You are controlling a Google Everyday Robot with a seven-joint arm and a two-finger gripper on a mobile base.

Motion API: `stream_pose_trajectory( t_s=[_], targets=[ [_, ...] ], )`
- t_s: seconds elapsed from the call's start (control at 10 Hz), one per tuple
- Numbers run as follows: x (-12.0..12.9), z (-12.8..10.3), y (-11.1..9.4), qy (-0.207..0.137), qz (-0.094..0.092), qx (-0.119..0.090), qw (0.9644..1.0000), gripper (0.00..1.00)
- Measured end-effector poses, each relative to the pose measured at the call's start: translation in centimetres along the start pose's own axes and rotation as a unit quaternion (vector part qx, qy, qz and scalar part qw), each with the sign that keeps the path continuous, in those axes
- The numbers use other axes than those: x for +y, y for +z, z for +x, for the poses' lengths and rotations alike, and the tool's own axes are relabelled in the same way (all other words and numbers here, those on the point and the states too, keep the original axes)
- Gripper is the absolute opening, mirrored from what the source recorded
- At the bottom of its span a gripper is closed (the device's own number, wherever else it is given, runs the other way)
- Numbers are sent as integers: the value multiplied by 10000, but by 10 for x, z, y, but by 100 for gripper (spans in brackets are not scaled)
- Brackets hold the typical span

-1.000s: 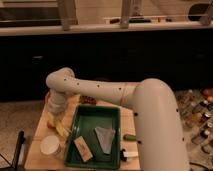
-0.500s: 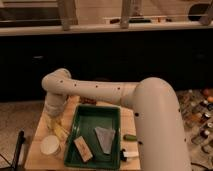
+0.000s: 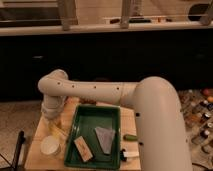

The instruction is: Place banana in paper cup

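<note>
hand [image 3: 54,120]: low over the bench [image 3: 36,146] near its left edge, behind the paper cup [image 3: 50,146]; grip state cannot tell.
banana [image 3: 58,131]: pale strip just below the hand, near the cup.
paper cup: front-left corner, beside the green tray [image 3: 95,114].
change: the arm [image 3: 90,91] has shifted slightly left.
meaning: probably the carrying stage; banana not yet in the cup.

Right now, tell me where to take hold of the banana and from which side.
Probably no new hold is needed: the banana may already be in the pincer, though the grip state cannot be told. It is probably above the table, left of the tray and just beyond the cup. It is long and thin, so its short width is the easy span. The pincer probably has it by its far end.
</note>
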Motion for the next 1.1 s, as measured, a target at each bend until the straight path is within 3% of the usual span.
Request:
stream_pose_trajectory(
  t_s=[1.1],
  targets=[
    [-31,-3,2,-209,-104,-58,9997,1]
  ],
)
